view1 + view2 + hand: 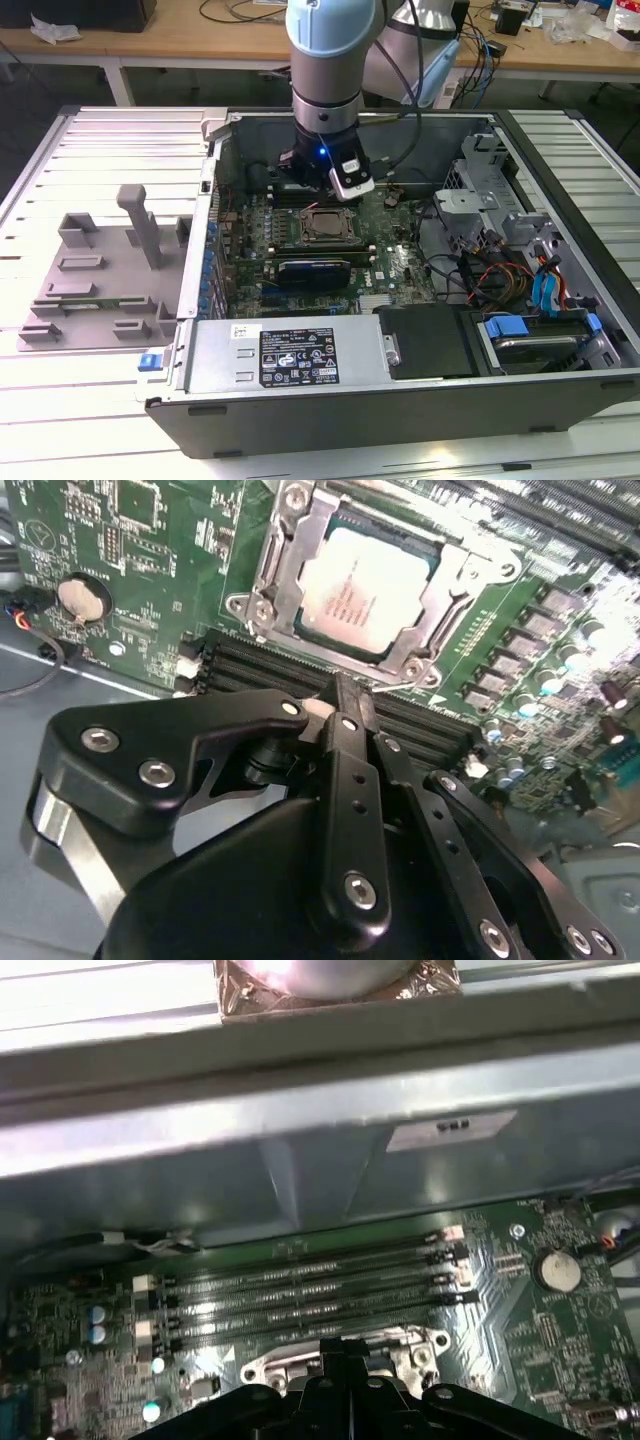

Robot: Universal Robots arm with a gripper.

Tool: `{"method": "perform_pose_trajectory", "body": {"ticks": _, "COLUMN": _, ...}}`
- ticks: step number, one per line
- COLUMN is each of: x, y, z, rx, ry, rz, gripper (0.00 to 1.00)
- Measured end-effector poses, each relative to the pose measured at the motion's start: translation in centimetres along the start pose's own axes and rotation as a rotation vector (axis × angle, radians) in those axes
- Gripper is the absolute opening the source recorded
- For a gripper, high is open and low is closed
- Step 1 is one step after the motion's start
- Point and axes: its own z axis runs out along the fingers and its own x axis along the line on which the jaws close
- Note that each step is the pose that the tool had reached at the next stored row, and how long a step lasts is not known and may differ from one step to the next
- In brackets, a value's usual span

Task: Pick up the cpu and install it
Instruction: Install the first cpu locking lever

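The tool (345,695) hangs inside the open computer case (420,400), low over the motherboard (385,250); in the second wrist view its black fingers (352,720) are drawn together to a narrow tip with nothing between them. That tip sits over the black memory slots (270,665), just beside the socket frame (290,540). The cpu (362,585) lies flat in the socket, its silver-grey top showing and the metal frame around it. In the exterior view the cpu (327,224) is just in front of the tool, near the middle of the board. The grey fixture tray (100,270) rests on the tabletop (60,420) at the exterior view's left, right beside the case.
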Motion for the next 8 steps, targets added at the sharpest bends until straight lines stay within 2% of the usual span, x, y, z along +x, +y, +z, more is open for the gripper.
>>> {"method": "perform_pose_trajectory", "body": {"ticks": 2, "x": 0.10, "y": 0.54, "z": 0.20, "rx": 0.0051, "ry": -0.0008, "rz": 0.001, "gripper": 0.11}}
{"method": "perform_pose_trajectory", "body": {"ticks": 3, "x": 0.13, "y": 0.76, "z": 0.39, "rx": 0.0152, "ry": -0.0026, "rz": 0.001, "gripper": 0.11}}
{"method": "perform_pose_trajectory", "body": {"ticks": 8, "x": 0.15, "y": 1.23, "z": 0.86, "rx": 0.0544, "ry": -0.0079, "rz": 0.001, "gripper": 0.11}}
